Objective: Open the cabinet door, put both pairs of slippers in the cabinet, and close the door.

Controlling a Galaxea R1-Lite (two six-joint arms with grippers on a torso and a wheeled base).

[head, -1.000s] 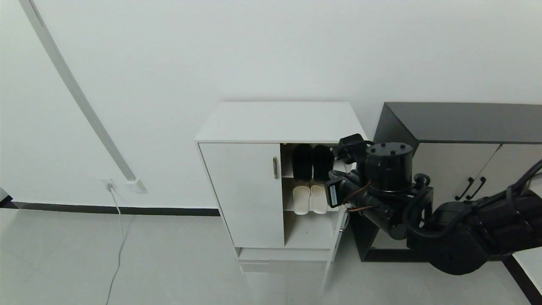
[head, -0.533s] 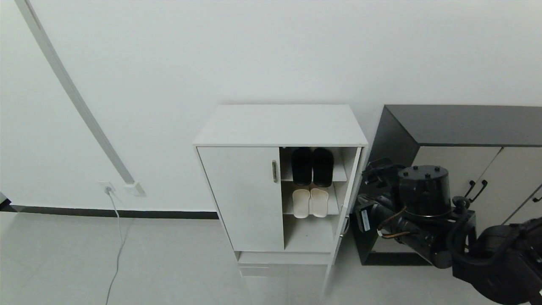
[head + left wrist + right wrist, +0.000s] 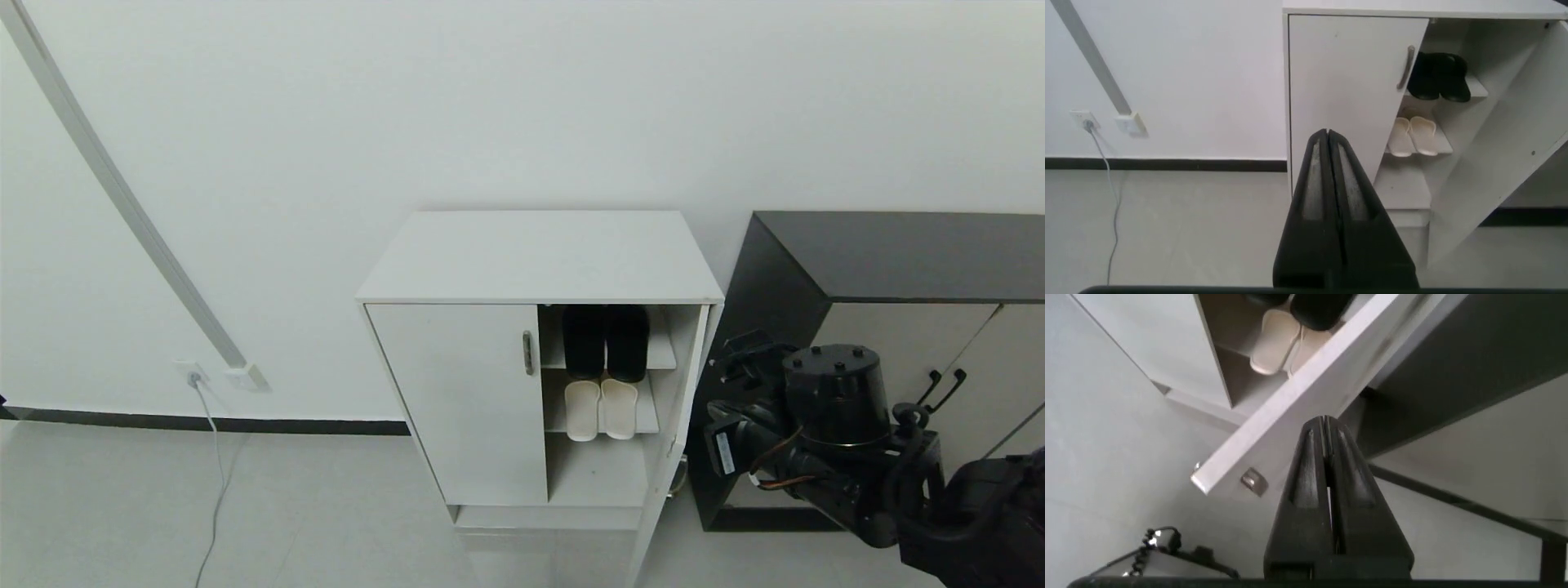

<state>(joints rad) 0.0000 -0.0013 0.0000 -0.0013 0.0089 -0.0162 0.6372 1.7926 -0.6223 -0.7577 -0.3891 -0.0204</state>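
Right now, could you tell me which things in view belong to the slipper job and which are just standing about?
Job: cabinet, open door, black slippers on the top shelf, white slippers on the shelf below, right gripper near the door.
Not part of it: dark sideboard, wall socket, cable, wall trunking.

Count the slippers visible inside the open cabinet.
4. Two black slippers sit side by side on the upper shelf; two white slippers sit side by side on the shelf below. The closed left door may hide more.
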